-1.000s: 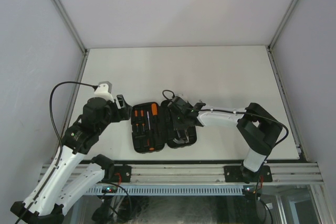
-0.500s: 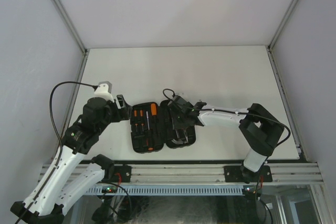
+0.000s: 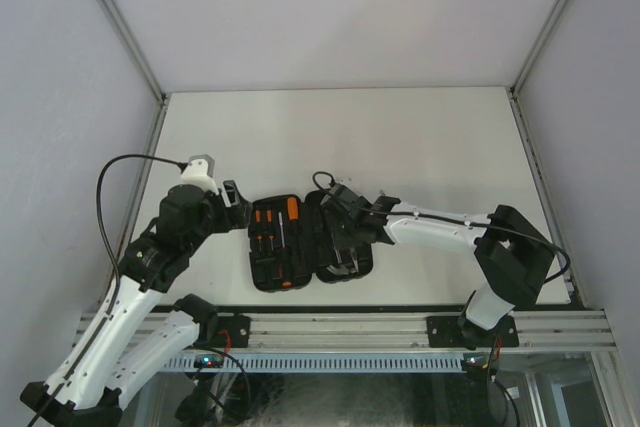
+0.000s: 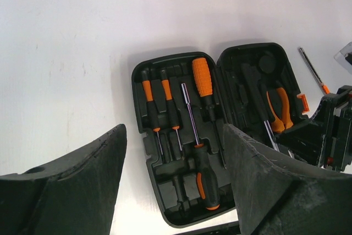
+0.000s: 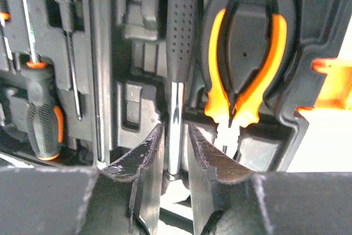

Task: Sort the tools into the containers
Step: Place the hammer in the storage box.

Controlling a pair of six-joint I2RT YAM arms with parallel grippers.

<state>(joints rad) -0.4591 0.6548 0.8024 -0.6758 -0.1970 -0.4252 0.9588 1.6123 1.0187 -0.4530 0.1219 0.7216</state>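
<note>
White surface point(image 3: 420, 147), pale grey walls point(image 3: 330, 7) on three sides, aluminium rail point(image 3: 350, 329) along the lower edge. Black tool case point(image 3: 262, 277) lies open at lower centre. Left pincer point(image 4: 173, 127) gapes wide, empty, just left of the case. Right pincer point(image 5: 176, 136) sits over the case's right half, its fingers narrowly flanking the steel shaft of the hammer point(image 5: 181, 26), which lies in its slot. Cannot tell whether they pinch it.

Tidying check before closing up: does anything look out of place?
Yes: one slim screwdriver lies loose on the table, just past the orange latch of the case, outside any slot. Other tools in view sit inside it.
</note>
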